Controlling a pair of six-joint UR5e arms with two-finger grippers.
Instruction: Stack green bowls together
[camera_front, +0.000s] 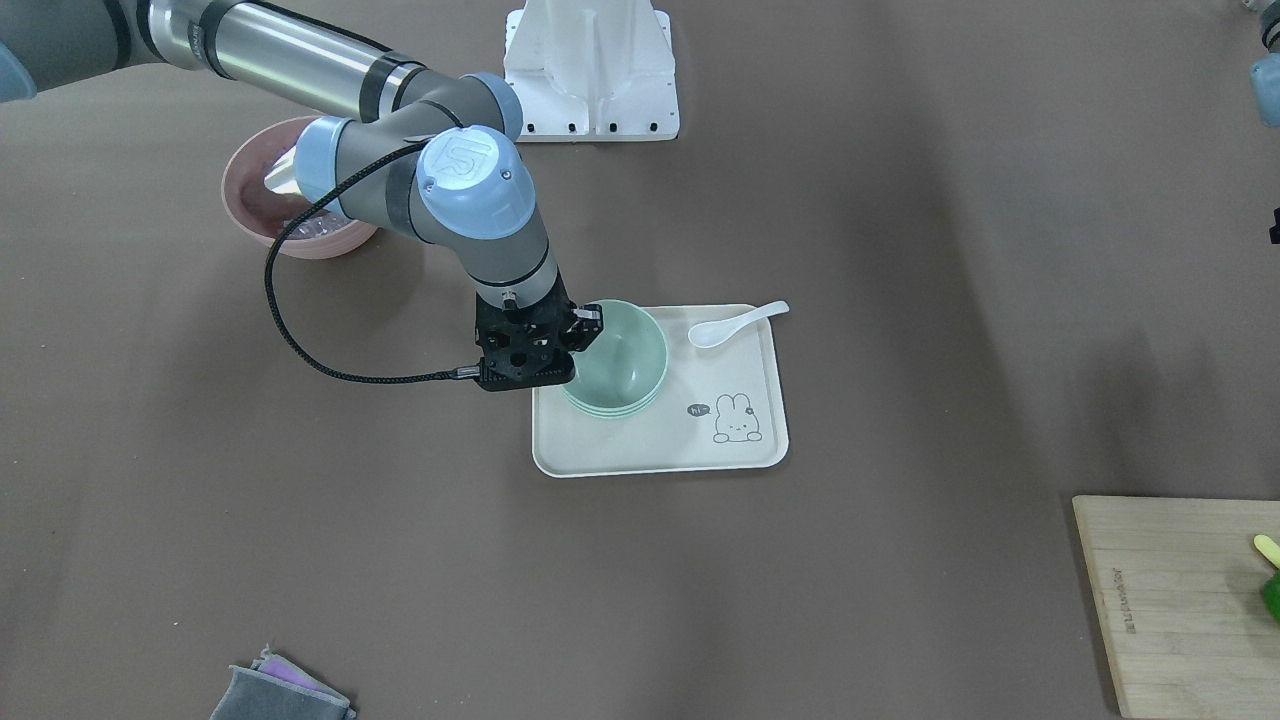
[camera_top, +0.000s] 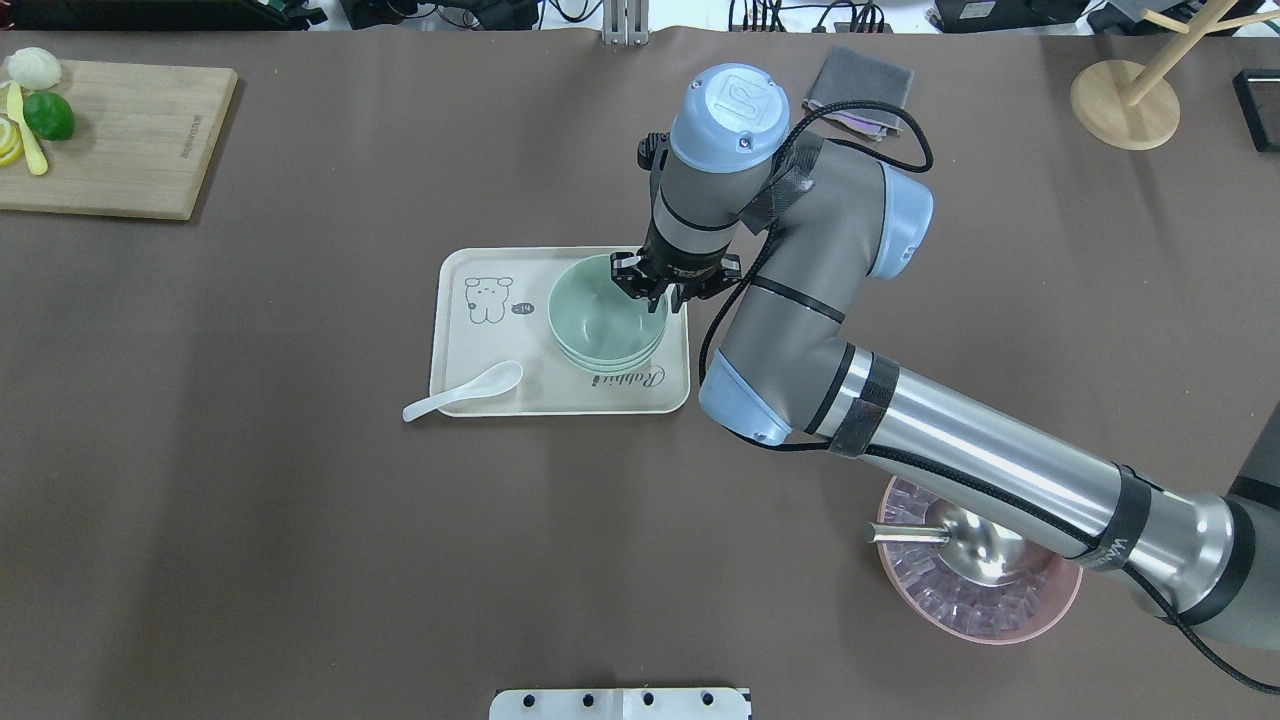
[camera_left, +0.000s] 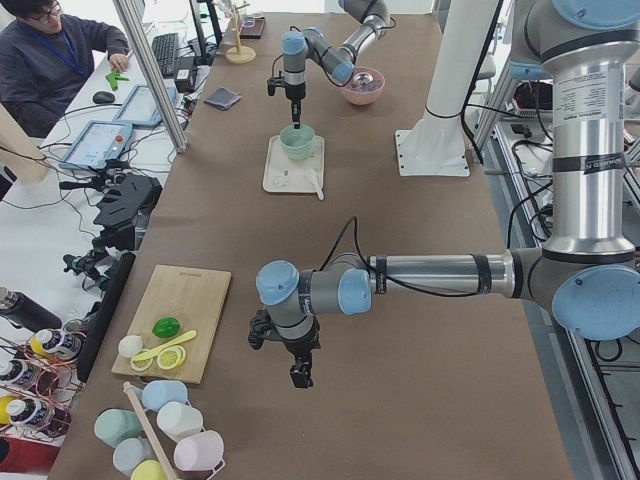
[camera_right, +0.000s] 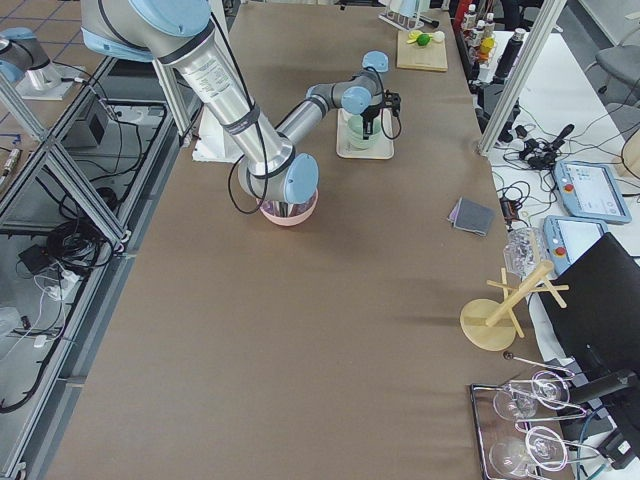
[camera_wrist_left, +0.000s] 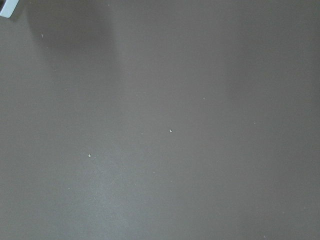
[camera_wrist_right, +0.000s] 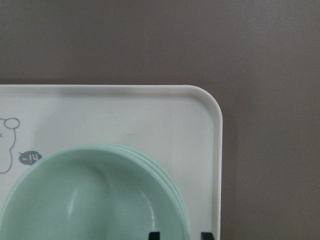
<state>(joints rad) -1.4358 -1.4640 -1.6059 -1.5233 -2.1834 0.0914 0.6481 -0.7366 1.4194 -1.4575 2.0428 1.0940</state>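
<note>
Three pale mint-green bowls (camera_front: 620, 355) sit nested in one stack on a cream tray (camera_front: 650, 450) with a rabbit drawing. The stack also shows in the overhead view (camera_top: 600, 320) and the right wrist view (camera_wrist_right: 90, 200). My right gripper (camera_top: 655, 292) is over the stack's rim on the robot's right side; its fingertips (camera_wrist_right: 155, 235) stand apart on either side of the rim, but it is only slightly open. My left gripper (camera_left: 300, 375) hangs over bare table far from the tray and shows only in the exterior left view, so I cannot tell its state.
A white spoon (camera_top: 465, 390) lies on the tray's corner. A pink bowl with a metal scoop (camera_top: 985, 590) stands under the right arm. There is also a cutting board with fruit (camera_top: 110, 140), a grey cloth (camera_top: 860, 85) and a wooden stand (camera_top: 1125, 100).
</note>
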